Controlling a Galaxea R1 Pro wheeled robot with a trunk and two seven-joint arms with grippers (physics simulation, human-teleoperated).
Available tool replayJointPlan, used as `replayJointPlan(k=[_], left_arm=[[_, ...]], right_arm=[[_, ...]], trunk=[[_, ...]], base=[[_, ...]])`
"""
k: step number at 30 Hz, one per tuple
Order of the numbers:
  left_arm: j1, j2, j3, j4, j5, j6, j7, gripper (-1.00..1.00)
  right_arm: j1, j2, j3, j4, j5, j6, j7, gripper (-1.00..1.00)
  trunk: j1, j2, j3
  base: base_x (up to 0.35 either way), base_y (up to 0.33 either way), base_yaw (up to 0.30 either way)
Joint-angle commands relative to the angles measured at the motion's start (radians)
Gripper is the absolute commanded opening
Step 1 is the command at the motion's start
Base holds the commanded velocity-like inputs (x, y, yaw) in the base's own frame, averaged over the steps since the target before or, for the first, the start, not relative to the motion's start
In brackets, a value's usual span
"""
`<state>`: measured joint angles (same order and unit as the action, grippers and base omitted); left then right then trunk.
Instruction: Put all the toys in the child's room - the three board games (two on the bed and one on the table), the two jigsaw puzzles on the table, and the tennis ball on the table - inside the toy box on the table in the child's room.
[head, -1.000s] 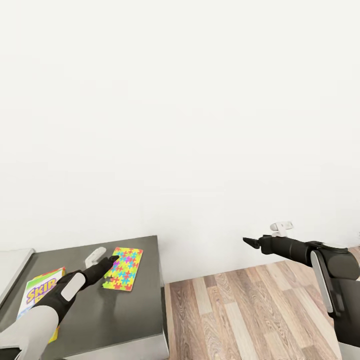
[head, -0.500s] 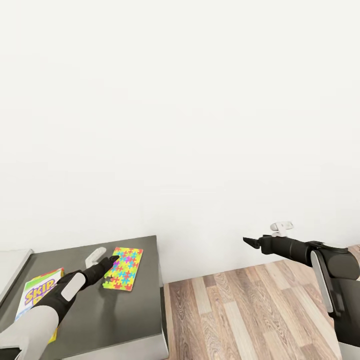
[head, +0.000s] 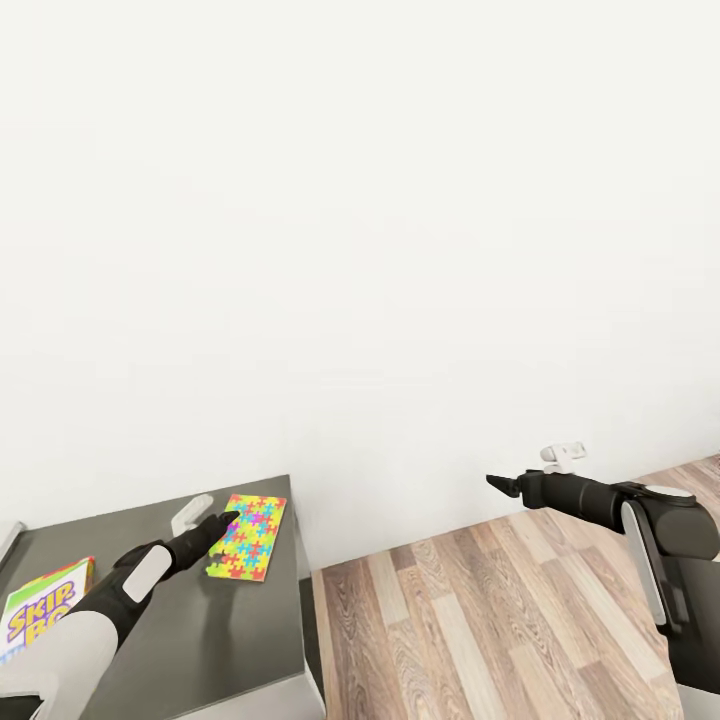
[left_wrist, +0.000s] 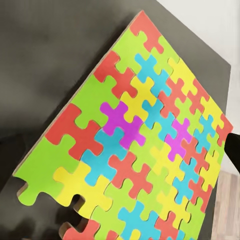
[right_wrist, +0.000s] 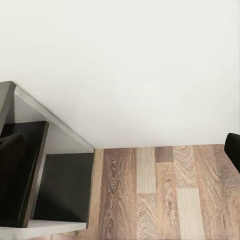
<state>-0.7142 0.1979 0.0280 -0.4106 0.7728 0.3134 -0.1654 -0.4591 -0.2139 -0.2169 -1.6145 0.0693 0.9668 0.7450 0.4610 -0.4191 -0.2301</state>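
white wall backs the dark bench (head: 250, 640). left jaws (head: 222, 523) hold the jigsaw puzzle (head: 247, 537) up above the bench near its far corner, carrying it along. right jaws (head: 497, 484) idle over floor, state unclear. board game (head: 40, 611) lies nearer.

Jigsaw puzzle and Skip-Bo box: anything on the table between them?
In the head view, the left gripper and its forearm cross the dark table between the jigsaw puzzle and the Skip-Bo box; otherwise the tabletop there is bare.
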Motion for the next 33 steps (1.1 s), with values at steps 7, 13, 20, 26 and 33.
replayJointPlan(k=[7,13,20,26,33], left_arm=[[-0.001,-0.001,0.001,-0.001,0.005,0.005,-0.001,1.00],[-0.001,-0.003,0.000,-0.001,0.005,0.001,0.000,1.00],[-0.001,-0.003,-0.002,-0.001,0.005,-0.002,0.000,1.00],[-0.001,-0.004,-0.002,-0.001,0.005,0.001,0.001,1.00],[0.000,-0.003,-0.001,-0.001,0.005,-0.001,0.000,1.00]], right_arm=[[-0.001,0.001,-0.001,-0.001,0.007,0.004,0.008,1.00],[-0.001,0.001,-0.001,-0.001,0.007,0.004,0.008,1.00],[0.000,0.001,-0.001,-0.001,0.007,0.004,0.008,1.00],[0.000,0.001,-0.001,-0.001,0.007,0.004,0.008,1.00],[0.000,0.001,-0.001,-0.001,0.007,0.004,0.008,1.00]], trunk=[[0.001,-0.002,-0.002],[0.001,-0.002,-0.002],[0.001,-0.002,-0.002],[0.001,-0.002,-0.002],[0.001,-0.002,-0.002]], base=[[0.000,0.000,-0.058],[0.000,0.000,-0.189],[-0.001,0.000,-0.046],[-0.115,-0.085,-0.006],[-0.191,-0.145,-0.001]])
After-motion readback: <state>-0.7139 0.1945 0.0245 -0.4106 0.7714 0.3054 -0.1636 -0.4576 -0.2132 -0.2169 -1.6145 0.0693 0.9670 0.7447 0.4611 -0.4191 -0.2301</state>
